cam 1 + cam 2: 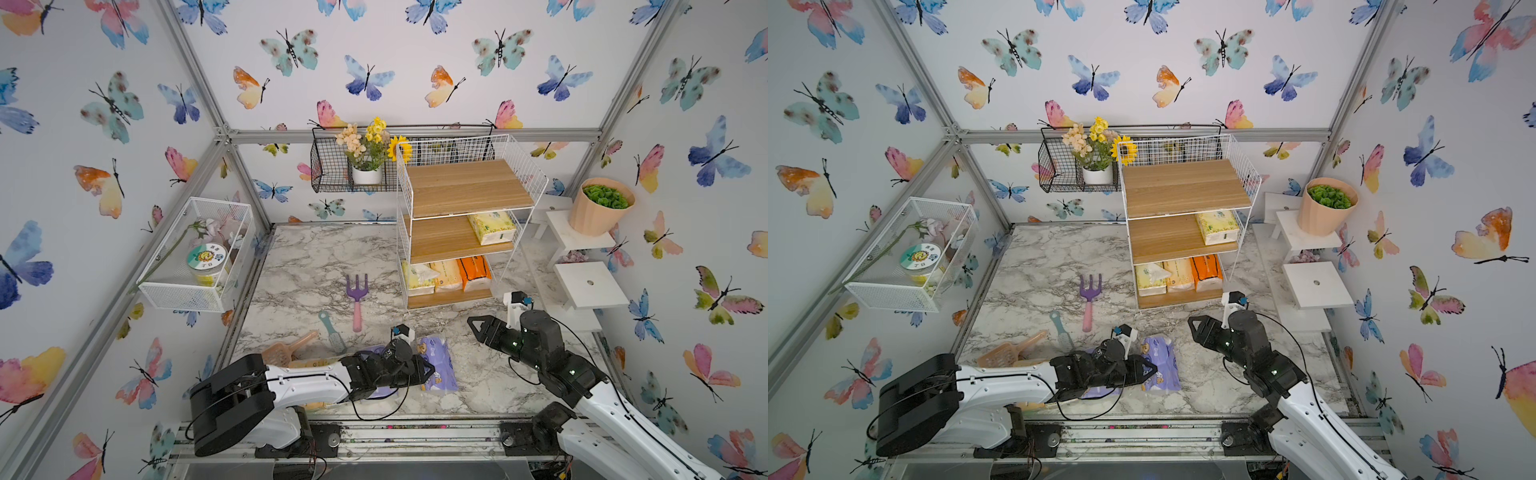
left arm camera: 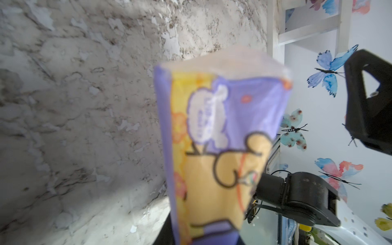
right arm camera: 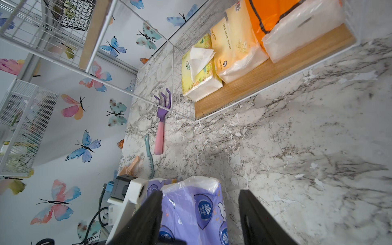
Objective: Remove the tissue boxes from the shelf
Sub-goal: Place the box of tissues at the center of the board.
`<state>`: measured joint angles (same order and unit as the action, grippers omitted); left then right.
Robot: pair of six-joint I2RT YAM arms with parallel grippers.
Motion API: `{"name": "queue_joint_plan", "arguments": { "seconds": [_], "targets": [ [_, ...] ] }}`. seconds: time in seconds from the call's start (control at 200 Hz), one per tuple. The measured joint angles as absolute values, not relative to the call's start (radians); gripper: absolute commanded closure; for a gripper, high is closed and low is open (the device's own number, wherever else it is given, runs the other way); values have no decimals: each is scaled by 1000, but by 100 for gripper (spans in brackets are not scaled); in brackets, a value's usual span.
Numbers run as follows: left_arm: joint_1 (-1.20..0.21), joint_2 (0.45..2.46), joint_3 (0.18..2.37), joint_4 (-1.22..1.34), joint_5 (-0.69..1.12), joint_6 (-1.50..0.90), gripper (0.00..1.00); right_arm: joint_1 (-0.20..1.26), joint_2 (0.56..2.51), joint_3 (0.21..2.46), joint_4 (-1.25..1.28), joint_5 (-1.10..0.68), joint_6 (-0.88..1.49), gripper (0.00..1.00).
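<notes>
The shelf (image 1: 469, 187) stands at the back right of the marble table. Its middle board carries one pale yellow tissue box (image 1: 492, 226). On the bottom board sit a yellow-green one (image 1: 417, 280), a pale yellow one (image 3: 233, 42) and an orange one (image 1: 473, 272). A purple tissue box (image 1: 438, 365) is held up over the table near the front, and my left gripper (image 1: 428, 368) is shut on its near end. It fills the middle of the left wrist view (image 2: 222, 127) and hides the jaws. A second purple pack (image 1: 380, 392) lies under the left arm. My right gripper (image 1: 473, 322) (image 3: 199, 212) hovers open and empty right of it.
A purple-and-pink rake (image 1: 356, 299), a teal comb (image 1: 332, 330) and a peach scoop (image 1: 291, 349) lie left of centre. A white mesh basket (image 1: 195, 257) hangs on the left wall, a black wire basket (image 1: 328, 170) with flowers on the back wall. White steps (image 1: 590, 284) with a peach pot (image 1: 600, 205) stand at right.
</notes>
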<state>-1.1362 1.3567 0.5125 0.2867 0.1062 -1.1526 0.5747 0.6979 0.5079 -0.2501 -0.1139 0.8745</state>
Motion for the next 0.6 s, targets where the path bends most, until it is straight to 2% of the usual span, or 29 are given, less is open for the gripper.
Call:
{"name": "queue_joint_plan", "arguments": {
  "seconds": [0.055, 0.135, 0.21, 0.335, 0.601],
  "targets": [
    [-1136, 1363, 507, 285, 98, -1160, 57, 575, 706, 498, -244, -123, 875, 38],
    [-1136, 1365, 496, 280, 77, -1175, 37, 575, 721, 484, -236, -138, 875, 38],
    [-1136, 1364, 490, 269, 57, -1187, 25, 575, 741, 471, -225, -153, 875, 38],
    [-1136, 1325, 488, 215, -7, -1192, 19, 575, 785, 445, -199, -184, 875, 40],
    [-1136, 1070, 491, 37, -245, -1192, 21, 575, 902, 382, -115, -275, 875, 45]
  ]
}}
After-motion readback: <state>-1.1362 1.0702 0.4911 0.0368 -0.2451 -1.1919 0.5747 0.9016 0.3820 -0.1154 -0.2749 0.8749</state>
